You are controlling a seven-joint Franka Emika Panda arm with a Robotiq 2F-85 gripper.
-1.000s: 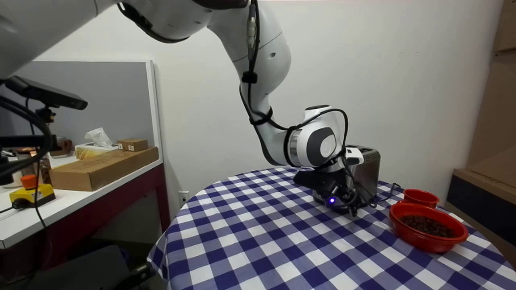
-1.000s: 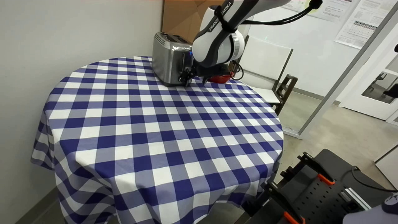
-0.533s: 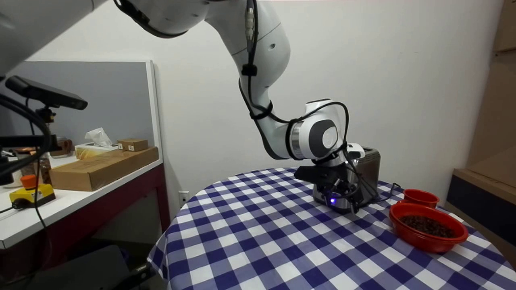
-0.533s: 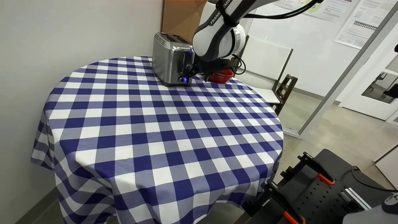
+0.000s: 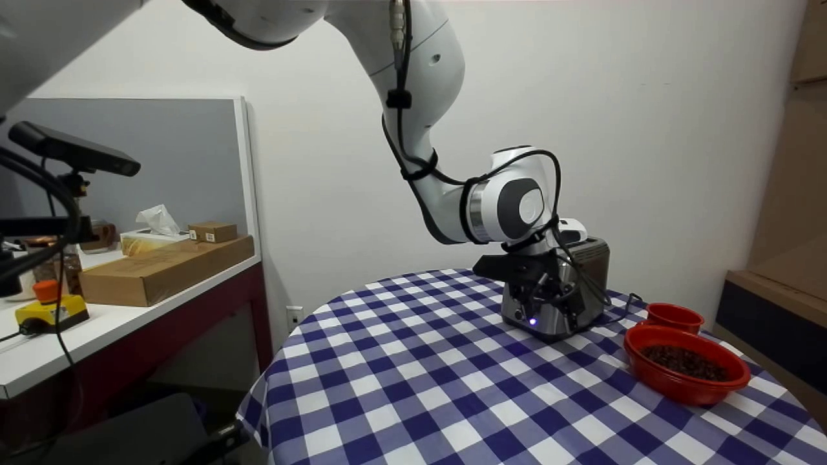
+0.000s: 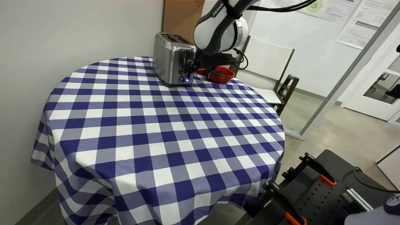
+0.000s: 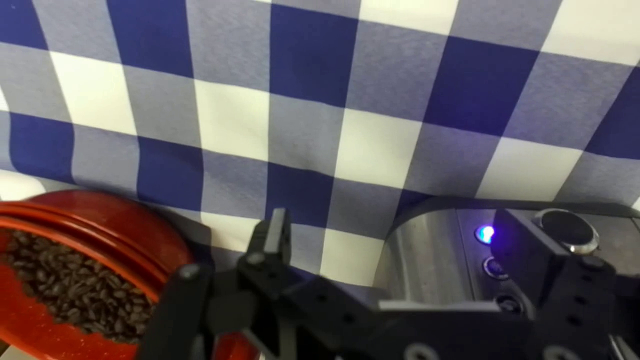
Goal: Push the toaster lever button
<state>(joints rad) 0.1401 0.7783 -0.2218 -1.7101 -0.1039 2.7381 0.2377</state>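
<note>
On checked cloth (image 6: 156, 131), one toaster (image 6: 168, 62), one red bowl (image 5: 686, 389), one red cup (image 5: 674, 316); one gripper (image 7: 392, 222) by toaster, jaws apart

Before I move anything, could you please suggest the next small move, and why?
I would probably back the open pincer off the toaster: the light on its front glows, so the lever may already be down, though I cannot make it out.

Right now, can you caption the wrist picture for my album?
Red bowl of dark beans at left, silver toaster with glowing light at right, open tool in front.
</note>
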